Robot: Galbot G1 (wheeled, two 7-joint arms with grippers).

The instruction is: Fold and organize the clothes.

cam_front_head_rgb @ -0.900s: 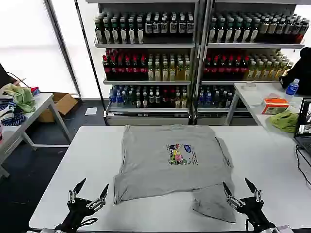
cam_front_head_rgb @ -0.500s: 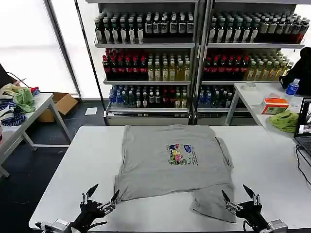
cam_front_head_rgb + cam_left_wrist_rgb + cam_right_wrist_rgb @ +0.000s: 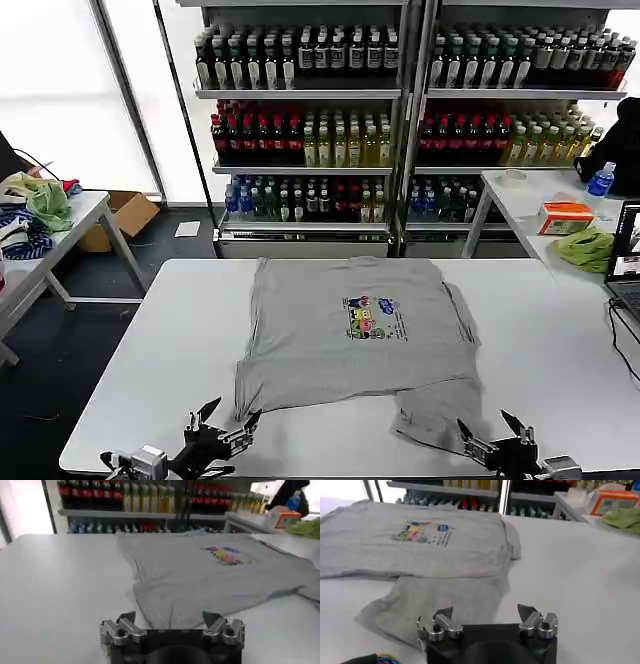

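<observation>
One light grey T-shirt (image 3: 350, 330) lies spread flat in the middle of the white table (image 3: 150, 350), its small multicoloured print (image 3: 372, 318) facing up. A sleeve (image 3: 435, 415) sticks out at the near right corner. My left gripper (image 3: 232, 412) is open, low at the table's near edge, just in front of the shirt's near left corner. In the left wrist view that gripper (image 3: 169, 616) points at the shirt's edge (image 3: 170, 610). My right gripper (image 3: 487, 425) is open beside the near right sleeve. The right wrist view has it (image 3: 484, 611) just short of the sleeve (image 3: 445, 597). Neither holds anything.
Shelves of bottles (image 3: 310, 120) stand behind the table. A side table on the left carries a lime-green cloth (image 3: 48, 205). On the right table are an orange box (image 3: 566, 215), a green cloth (image 3: 588, 248) and a laptop (image 3: 628, 260). A cable (image 3: 622, 340) runs along the main table's right edge.
Both grippers have sunk lower toward the table's near edge. The left one has also shifted right, closer to the shirt's near left corner. The shirt has not moved.
</observation>
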